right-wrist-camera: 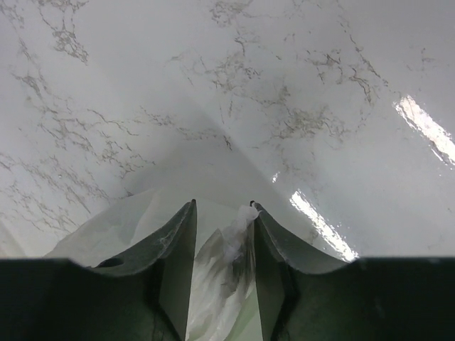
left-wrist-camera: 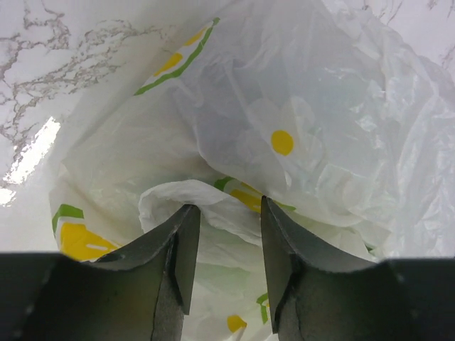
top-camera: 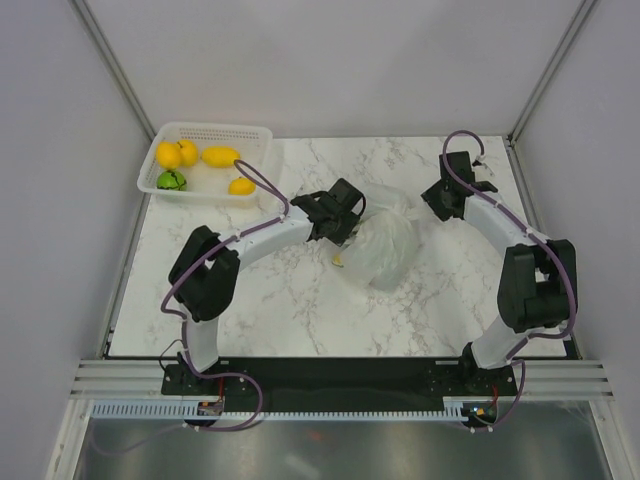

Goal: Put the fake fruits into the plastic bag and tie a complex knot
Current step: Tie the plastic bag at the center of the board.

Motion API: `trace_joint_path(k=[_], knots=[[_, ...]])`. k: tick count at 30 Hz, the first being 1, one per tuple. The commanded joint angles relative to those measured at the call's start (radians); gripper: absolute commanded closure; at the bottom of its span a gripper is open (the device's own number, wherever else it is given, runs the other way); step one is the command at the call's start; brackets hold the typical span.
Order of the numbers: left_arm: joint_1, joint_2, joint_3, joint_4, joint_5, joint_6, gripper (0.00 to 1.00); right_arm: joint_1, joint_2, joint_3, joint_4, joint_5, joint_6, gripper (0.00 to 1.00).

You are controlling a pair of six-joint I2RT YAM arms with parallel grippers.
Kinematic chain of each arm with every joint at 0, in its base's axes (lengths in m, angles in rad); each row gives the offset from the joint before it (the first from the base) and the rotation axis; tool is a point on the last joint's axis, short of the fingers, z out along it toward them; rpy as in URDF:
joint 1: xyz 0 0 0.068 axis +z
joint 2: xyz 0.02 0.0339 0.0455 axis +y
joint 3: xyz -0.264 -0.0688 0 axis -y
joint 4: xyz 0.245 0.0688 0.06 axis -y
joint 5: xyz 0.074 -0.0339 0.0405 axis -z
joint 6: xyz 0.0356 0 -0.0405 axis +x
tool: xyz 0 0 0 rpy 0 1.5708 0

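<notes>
Plastic from the bag sits inside my left gripper and right gripper, both half open, ready to grab for opening it.

A robot lab cell: grey panel walls, aluminium frame rails, marble-look table.

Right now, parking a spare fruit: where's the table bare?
Bare marble: the near strip between left arm and right arm, before the white lemon-printed plastic bag; the far strip between the white perforated basket and right tool. Crowded around the bag.
</notes>
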Motion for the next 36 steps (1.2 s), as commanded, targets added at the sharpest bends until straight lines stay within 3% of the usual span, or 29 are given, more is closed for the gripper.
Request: trace_joint_path(k=[1,2,6,7,8,11,13,21,27,36], knots=[[0.001,0.029,0.009,0.014,-0.087,-0.023,0.54,-0.003,0.020,0.029,0.039,0.014,-0.024,0.58],[0.001,0.033,0.011,0.015,-0.104,-0.017,0.62,-0.003,0.022,0.029,0.043,0.012,-0.029,0.63],[0.008,0.056,0.018,0.017,-0.123,0.006,0.73,-0.001,0.038,0.030,0.063,0.005,-0.039,0.86],[0.010,0.056,0.023,0.015,-0.136,0.019,0.76,-0.001,0.043,0.038,0.063,0.001,-0.039,0.97],[0.013,0.055,0.028,0.015,-0.150,0.041,0.83,-0.001,0.045,0.040,0.063,0.001,-0.042,1.00],[0.013,0.018,0.032,0.012,-0.247,0.153,0.95,-0.003,0.029,0.044,0.063,0.015,-0.053,1.00],[0.016,-0.014,0.032,-0.005,-0.322,0.239,0.97,-0.001,0.022,0.052,0.063,0.034,-0.071,1.00],[0.045,-0.108,0.006,-0.051,-0.553,0.483,0.98,-0.003,-0.035,0.078,0.040,0.123,-0.134,1.00],[0.200,-0.158,-0.107,-0.063,-0.503,0.443,0.98,-0.015,-0.047,0.072,-0.006,0.192,-0.124,1.00],[0.405,-0.214,-0.262,-0.069,-0.399,0.409,0.98,-0.196,0.005,0.014,-0.114,0.143,-0.039,1.00]])
